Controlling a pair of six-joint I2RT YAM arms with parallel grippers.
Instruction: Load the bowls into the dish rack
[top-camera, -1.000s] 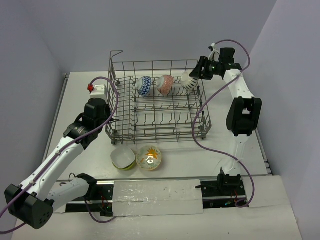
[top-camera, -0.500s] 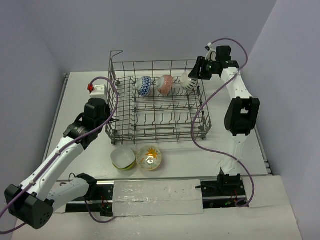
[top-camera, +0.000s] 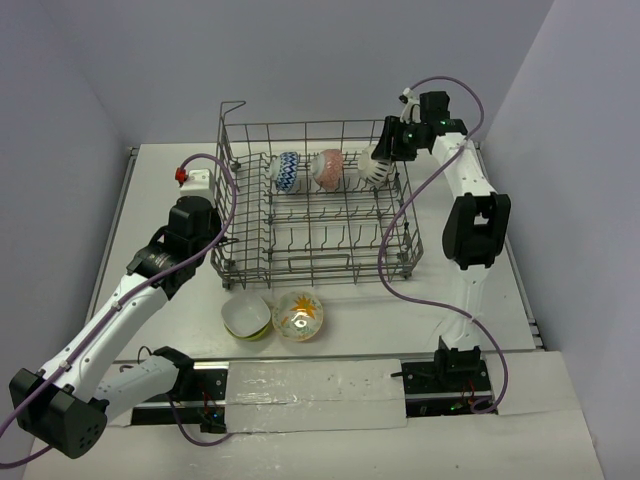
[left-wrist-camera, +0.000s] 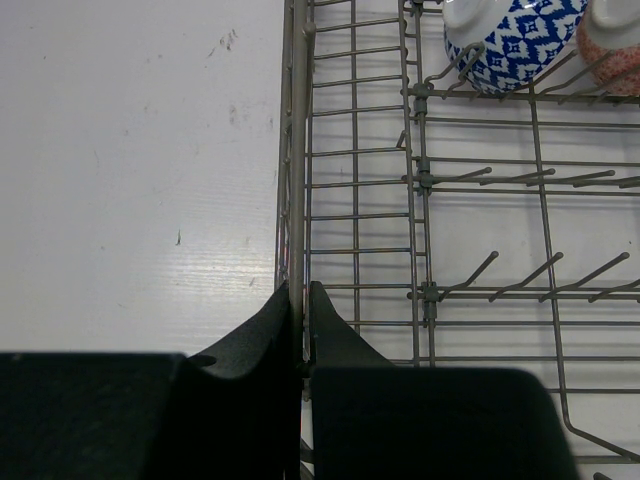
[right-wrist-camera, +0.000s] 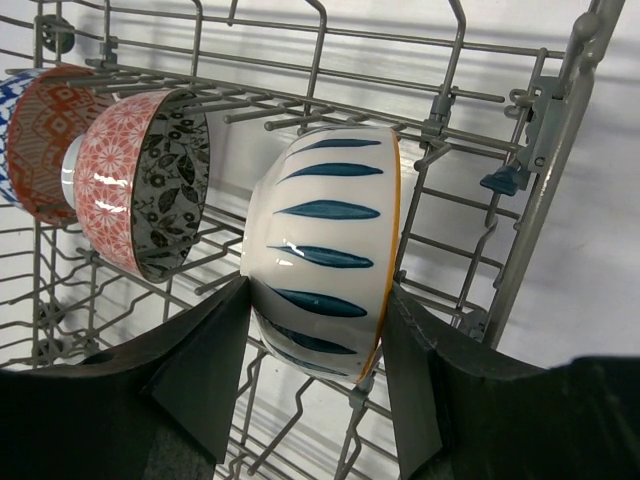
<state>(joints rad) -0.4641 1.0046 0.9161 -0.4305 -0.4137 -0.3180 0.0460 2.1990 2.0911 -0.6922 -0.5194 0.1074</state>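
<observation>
The dish rack stands mid-table. Three bowls stand on edge in its back row: a blue-white one, a red-orange one, and a white bowl with dark marks at the right end. My right gripper is shut on that white bowl, one finger at its base and one at its rim. Beside it is the red-orange bowl. My left gripper is shut on the rack's left rim wire. A lime-green bowl and a yellow-floral bowl sit on the table before the rack.
The small red-and-white camera mount is part of my left wrist. The rack's raised wire loop stands at its back left corner. Purple cables trail from both arms; the right one drapes past the rack's right wall.
My right gripper has carried the white bowl a little to the left, and it now stands more upright in the back row. The left arm has not moved.
</observation>
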